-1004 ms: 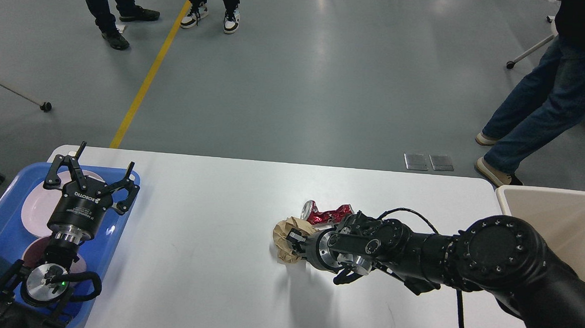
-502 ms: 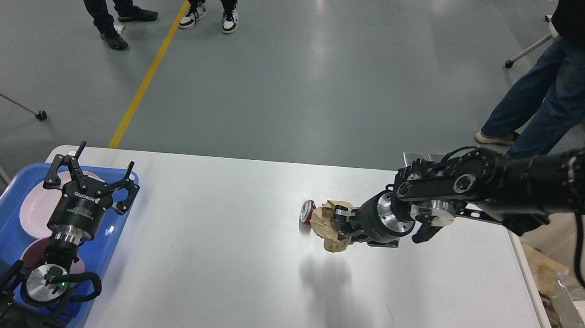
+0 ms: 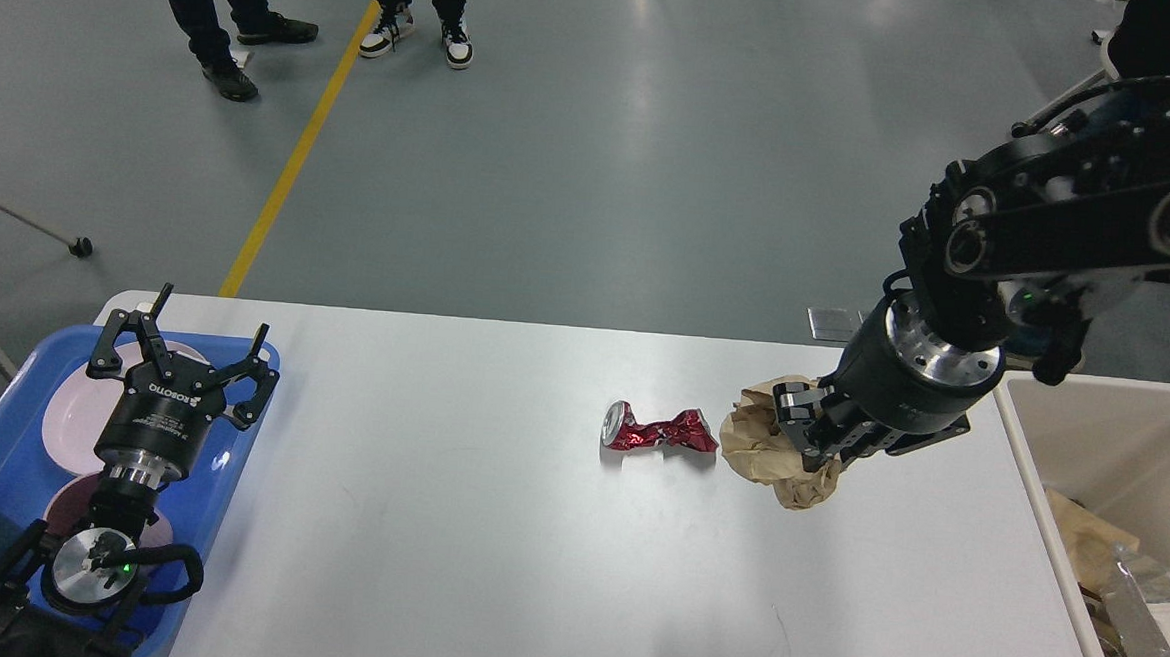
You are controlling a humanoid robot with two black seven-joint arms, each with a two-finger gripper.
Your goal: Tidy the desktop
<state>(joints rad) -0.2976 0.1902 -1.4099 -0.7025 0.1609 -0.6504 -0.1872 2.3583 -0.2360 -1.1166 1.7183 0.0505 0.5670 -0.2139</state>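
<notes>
Gripping a crumpled brown paper ball, the right gripper hangs above the desktop, while the left gripper has its fingers spread apart.

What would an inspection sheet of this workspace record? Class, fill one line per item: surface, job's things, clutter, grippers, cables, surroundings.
Surface: white desktop, mostly bare.
Job's things: crumpled brown paper held above the desktop; crushed red can lying on it.
Clutter: blue tray with plates at left; beige bin with rubbish at right.
Grippers: right gripper shut on the paper; left gripper open over the tray.
Cables: black cable looped on the left arm.
Surroundings: grey floor, yellow line, people standing nearby.
</notes>
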